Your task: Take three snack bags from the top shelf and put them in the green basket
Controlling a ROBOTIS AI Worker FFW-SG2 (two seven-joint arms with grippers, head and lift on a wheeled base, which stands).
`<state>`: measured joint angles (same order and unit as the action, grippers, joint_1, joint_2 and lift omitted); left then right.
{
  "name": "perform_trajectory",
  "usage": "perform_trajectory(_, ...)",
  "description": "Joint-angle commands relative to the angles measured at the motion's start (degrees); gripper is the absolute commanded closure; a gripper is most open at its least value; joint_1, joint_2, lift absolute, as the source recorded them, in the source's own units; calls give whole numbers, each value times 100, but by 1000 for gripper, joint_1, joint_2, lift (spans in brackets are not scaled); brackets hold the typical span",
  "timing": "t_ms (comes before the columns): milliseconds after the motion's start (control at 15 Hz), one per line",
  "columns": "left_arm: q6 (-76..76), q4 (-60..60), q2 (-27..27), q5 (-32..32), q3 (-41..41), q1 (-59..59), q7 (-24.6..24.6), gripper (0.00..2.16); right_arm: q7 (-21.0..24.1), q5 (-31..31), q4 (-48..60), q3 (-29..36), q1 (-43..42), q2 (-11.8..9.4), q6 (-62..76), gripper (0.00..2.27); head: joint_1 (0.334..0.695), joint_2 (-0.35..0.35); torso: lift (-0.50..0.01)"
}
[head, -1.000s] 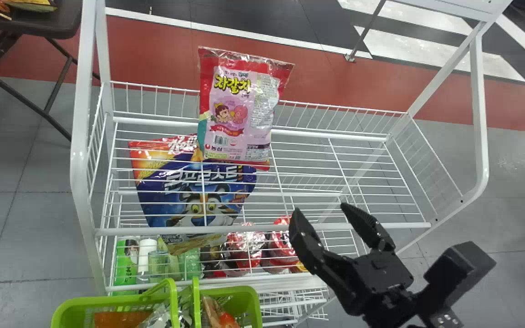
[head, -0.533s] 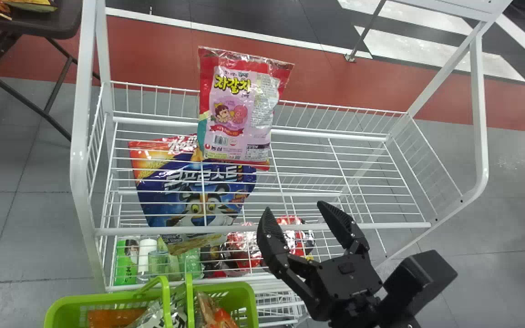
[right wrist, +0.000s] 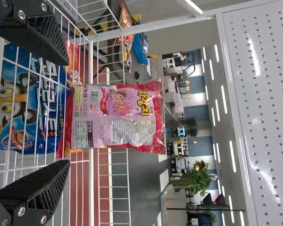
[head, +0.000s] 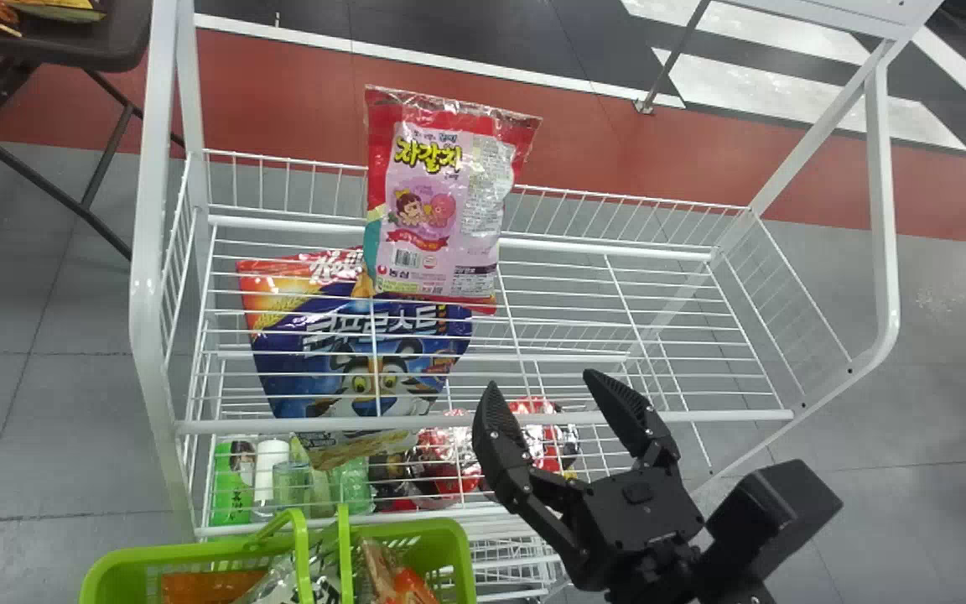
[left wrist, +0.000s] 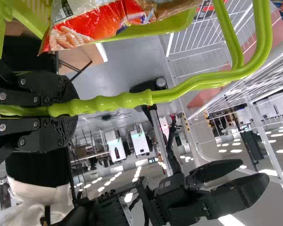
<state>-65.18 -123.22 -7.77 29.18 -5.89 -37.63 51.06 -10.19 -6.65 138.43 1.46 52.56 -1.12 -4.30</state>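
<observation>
A pink and red snack bag (head: 437, 201) stands upright at the back of the top wire shelf (head: 584, 327). My right gripper (head: 546, 394) is open over the shelf's front rail, to the right of and nearer than the bag. In the right wrist view the pink snack bag (right wrist: 118, 117) lies beyond the spread right gripper (right wrist: 61, 113), with nothing between its fingers. The green basket (head: 441, 537) at the bottom left holds several bags, one of them orange-red (left wrist: 94, 28). My left gripper (left wrist: 66, 108) is shut on the basket's green handle (left wrist: 118, 100).
A blue cereal bag (head: 366, 352) shows through the top shelf's wires, on a level below. Bottles and red packages (head: 449, 470) sit on the lower level. White posts (head: 148, 252) frame the rack, and a dark table (head: 114, 42) stands at the far left.
The open right gripper has moved left across the front of the rack, then stayed nearly still. The green basket has shifted slightly left. The pink bag has kept its place.
</observation>
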Motion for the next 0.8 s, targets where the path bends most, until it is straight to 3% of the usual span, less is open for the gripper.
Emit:
perform_trajectory(0, 0, 0, 4, 0, 0, -8, 9, 2142, 0, -12, 9, 3, 0, -3, -5, 66, 695, -350, -44)
perform_trajectory(733, 0, -53, -5, 26, 35, -52, 36, 2142, 0, -38, 53, 47, 53, -3, 12, 66, 695, -350, -44)
